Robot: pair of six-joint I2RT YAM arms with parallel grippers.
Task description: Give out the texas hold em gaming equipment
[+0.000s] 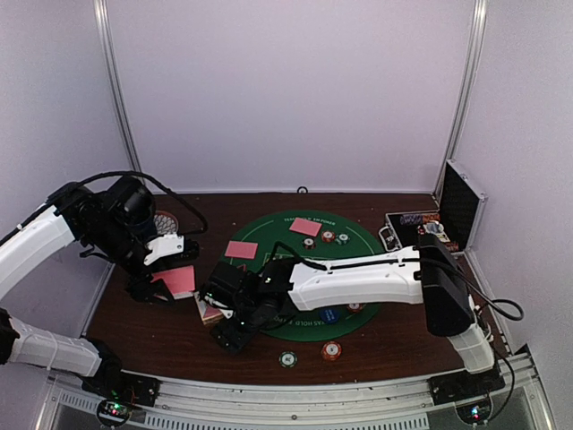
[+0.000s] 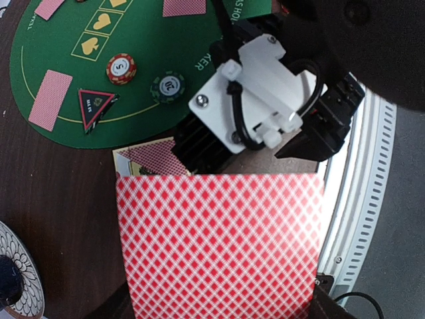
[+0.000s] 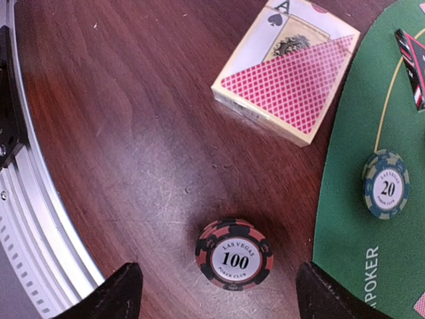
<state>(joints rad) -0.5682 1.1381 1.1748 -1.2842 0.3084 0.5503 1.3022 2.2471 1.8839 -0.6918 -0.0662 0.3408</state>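
Card (image 2: pixel 219 246) deck, pink lattice back, held in wide-open left gripper (image 1: pixel 166 286); right gripper (image 3: pixel 218 279) wide-spread above round striped chip (image 3: pixel 234 254).

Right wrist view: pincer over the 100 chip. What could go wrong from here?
The 100 chip lies flat on the table inside the open right pincer; closing could skid it instead of lifting it. The left pincer holds a deck of cards close to the right arm; a swing could knock it loose.
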